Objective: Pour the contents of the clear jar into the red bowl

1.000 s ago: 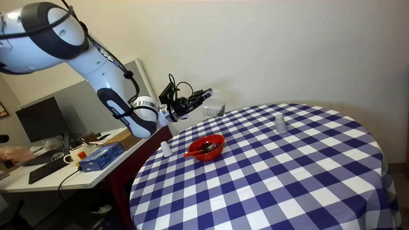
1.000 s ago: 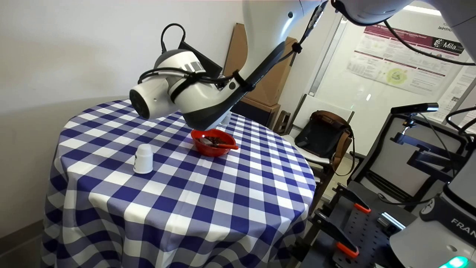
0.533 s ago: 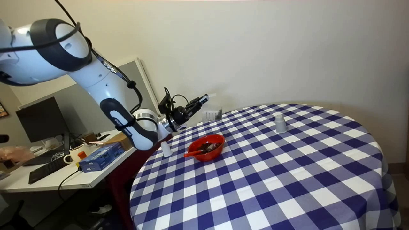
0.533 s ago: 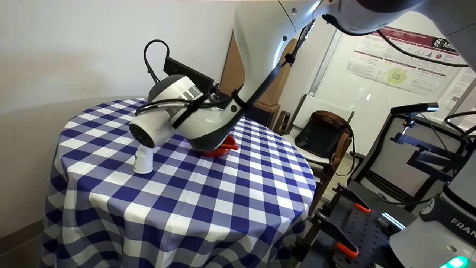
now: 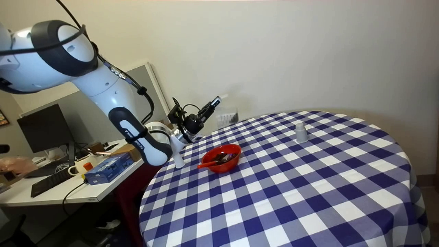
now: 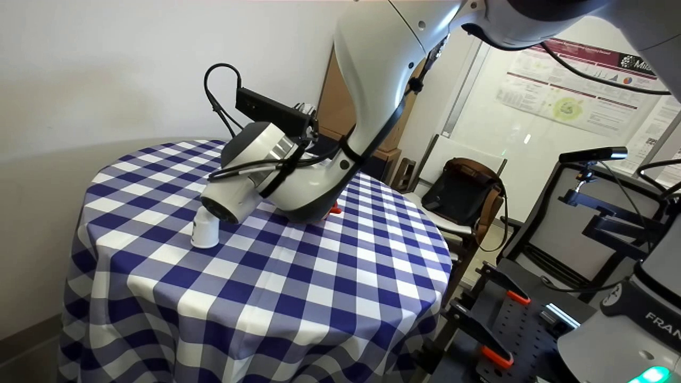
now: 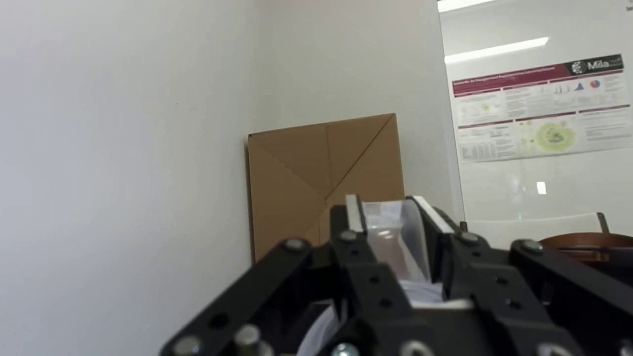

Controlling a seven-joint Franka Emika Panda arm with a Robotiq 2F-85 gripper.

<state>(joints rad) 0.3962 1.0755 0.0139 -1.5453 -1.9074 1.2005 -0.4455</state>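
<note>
Tablecloth's [image 5: 274, 206] bowl [image 5: 226, 168] and gripped jar [image 5: 225, 119] hold dark bits [image 5: 219, 157].

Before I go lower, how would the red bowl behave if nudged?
The red bowl would probably slide, not roll: it sits upright on the checked cloth. Its dark contents, lying low inside, may steady it. The red handle jutting out could catch and turn it.

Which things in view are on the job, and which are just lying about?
On the job:
claw, shut on the clear graduated jar
dark contents inside it
red bowl

Lying about:
upturned white cup
pale cup, partly hidden
red utensil in the bowl
mug
keyboard
blue box
shoulder bag
</note>
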